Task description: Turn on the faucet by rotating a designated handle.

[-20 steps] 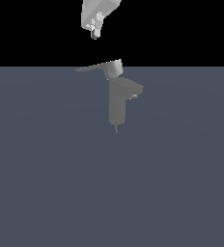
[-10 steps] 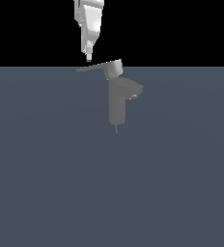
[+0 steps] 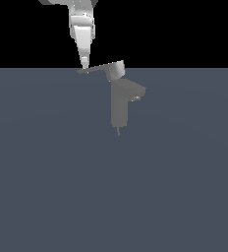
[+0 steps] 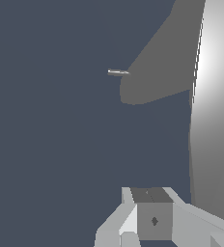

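Standing upright on the slate-blue surface (image 3: 52,187), somewhat to the exterior view's right of centre: the faucet (image 3: 119,106), a matte grey rectangular column with a short spout stub (image 3: 137,92) angling off toward the exterior view's right. Sitting on top of the column: the handle (image 3: 102,70), its lighter cylindrical cap over the column and its thin flat blade reaching out toward the exterior view's left, tilting slightly downward at the free end.

Hanging nose-down from the top of the exterior view: the white arm (image 3: 81,24), with the claw (image 3: 84,63) tapering to a point at the outer end of the blade (touching or just above it; not resolvable at this scale). Showing as one narrow tip there, fingers apparently together, gripping nothing visible.

Appearing in the wrist view: the claw body (image 4: 152,219) at close range, the fingertips themselves lying in sight at the bottom, a broad bright grey slab filling one side, and a darker grey shape beyond it against the surface.
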### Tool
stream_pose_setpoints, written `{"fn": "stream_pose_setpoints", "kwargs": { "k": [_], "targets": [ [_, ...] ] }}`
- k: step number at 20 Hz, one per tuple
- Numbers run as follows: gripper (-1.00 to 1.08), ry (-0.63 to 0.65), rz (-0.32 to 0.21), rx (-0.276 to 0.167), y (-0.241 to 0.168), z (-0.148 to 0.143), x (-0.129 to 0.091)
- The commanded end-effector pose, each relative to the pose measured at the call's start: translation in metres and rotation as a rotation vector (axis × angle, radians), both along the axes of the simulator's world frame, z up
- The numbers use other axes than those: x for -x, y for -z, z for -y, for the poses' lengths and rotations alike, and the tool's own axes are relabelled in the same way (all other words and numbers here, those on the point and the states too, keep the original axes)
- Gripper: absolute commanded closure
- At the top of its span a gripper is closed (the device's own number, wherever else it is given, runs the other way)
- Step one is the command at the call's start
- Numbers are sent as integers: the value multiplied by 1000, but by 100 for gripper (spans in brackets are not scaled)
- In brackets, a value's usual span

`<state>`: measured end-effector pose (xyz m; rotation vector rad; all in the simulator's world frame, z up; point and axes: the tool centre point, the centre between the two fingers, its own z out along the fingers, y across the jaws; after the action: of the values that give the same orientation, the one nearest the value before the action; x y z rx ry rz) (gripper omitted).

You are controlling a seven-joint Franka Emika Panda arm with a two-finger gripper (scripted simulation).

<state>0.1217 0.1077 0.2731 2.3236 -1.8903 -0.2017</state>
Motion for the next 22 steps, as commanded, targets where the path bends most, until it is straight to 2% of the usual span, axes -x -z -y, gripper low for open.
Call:
{"fn": "stream_pose_setpoints", "kwargs": {
  "k": [1,9,22],
  "targets": [
    [108,12,-2,11,7,-4,-2],
    [108,17,-2,17,10,-6,-3],
    [108,17,-2,17,6,-3,20]
  ]
}}
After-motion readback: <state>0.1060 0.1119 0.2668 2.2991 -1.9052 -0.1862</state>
